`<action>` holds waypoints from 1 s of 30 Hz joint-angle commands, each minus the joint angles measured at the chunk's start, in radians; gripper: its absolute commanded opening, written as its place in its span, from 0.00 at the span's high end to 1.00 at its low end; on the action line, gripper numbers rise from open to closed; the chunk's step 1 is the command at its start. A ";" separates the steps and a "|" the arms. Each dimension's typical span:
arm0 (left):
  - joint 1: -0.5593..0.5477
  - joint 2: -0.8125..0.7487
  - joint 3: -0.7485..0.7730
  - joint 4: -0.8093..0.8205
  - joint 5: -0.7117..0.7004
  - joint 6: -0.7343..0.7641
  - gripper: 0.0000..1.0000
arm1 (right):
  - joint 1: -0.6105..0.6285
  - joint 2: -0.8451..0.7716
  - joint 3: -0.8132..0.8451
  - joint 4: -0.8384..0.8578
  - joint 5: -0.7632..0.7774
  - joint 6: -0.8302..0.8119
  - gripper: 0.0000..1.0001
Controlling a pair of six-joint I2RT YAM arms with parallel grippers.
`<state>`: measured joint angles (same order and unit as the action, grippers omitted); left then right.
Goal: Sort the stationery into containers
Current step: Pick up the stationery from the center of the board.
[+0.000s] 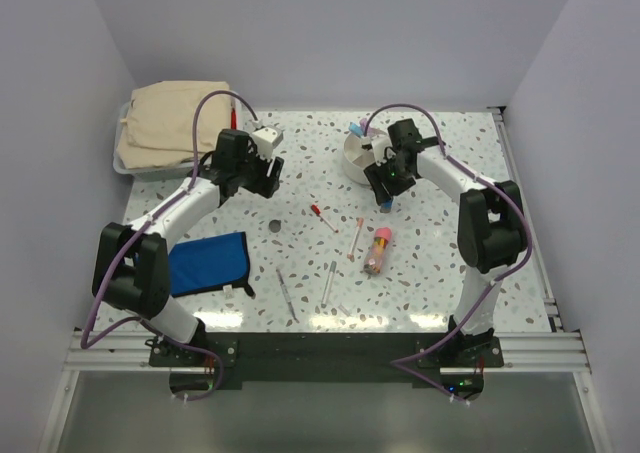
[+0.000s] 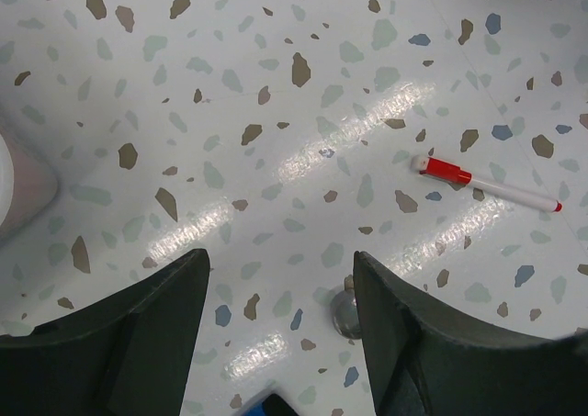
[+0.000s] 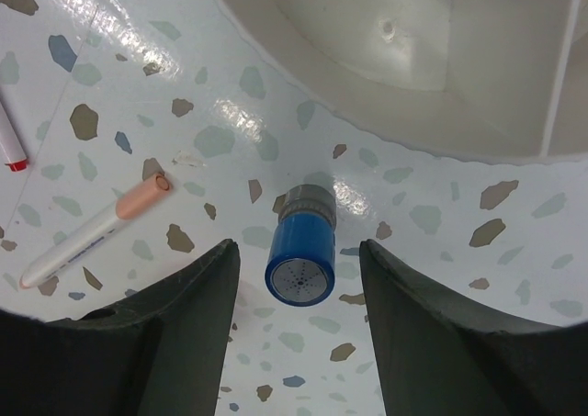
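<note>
My right gripper (image 1: 385,191) is open just in front of the round white bowl (image 1: 352,163). In the right wrist view, a blue-capped stick (image 3: 301,251) stands upright between the open fingers (image 3: 184,315), touching neither, at the bowl's rim (image 3: 404,76). A second blue-capped stick (image 1: 356,130) leans in the bowl. My left gripper (image 1: 262,176) is open and empty over bare table (image 2: 280,287). A red-capped pen (image 1: 323,215) lies between the arms and shows in the left wrist view (image 2: 487,183). A pink-tipped marker (image 3: 92,234), pink-red tube (image 1: 379,251) and two slim silver pens (image 1: 287,293) (image 1: 328,281) lie nearer.
The white rectangular bin (image 1: 122,138) at the back left holds a folded beige cloth (image 1: 178,118). A flat blue pouch (image 1: 208,261) lies by the left arm. A small silver round stud (image 2: 345,313) sits by the left gripper's right finger. White walls enclose the table.
</note>
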<state>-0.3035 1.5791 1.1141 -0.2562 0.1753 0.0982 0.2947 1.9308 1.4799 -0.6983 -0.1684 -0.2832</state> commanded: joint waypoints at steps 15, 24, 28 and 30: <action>-0.002 0.013 0.023 0.034 0.003 0.005 0.31 | 0.003 -0.003 0.010 -0.001 0.020 0.003 0.52; -0.002 0.016 0.023 0.032 0.009 0.001 0.31 | 0.004 -0.012 0.008 -0.001 0.026 -0.002 0.78; -0.002 0.015 0.027 0.034 0.012 0.003 0.31 | 0.015 -0.076 0.025 -0.055 0.033 -0.023 0.90; -0.002 0.004 0.020 0.029 -0.005 0.012 0.31 | 0.026 -0.148 0.045 -0.099 0.040 -0.060 0.93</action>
<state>-0.3035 1.5917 1.1141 -0.2558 0.1764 0.0978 0.3000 1.9232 1.4586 -0.7185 -0.1467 -0.2863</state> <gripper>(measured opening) 0.688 0.353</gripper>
